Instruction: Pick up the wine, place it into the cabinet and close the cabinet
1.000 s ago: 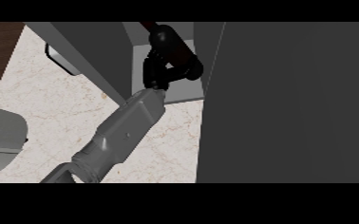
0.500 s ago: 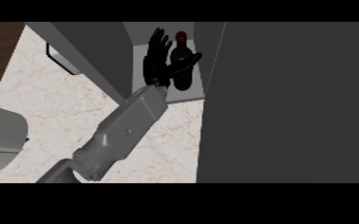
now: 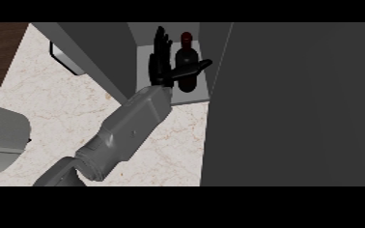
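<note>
Dark glass wine bottle with a red cap [image 3: 187,53] upright on the shelf inside the open grey cabinet [image 3: 100,48], toward 12 o'clock. Black left hand [image 3: 160,65] at the bottle's 9 o'clock, fingers straight, thumb splayed across it, apparently letting go. Curled round the bottle a second ago, now spread wide.

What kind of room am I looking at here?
Probably a kitchen: a pale marbled counter, a grey cabinet standing open on it, and a dark wine bottle inside. One black hand, fingers straight, is beside the bottle.
</note>
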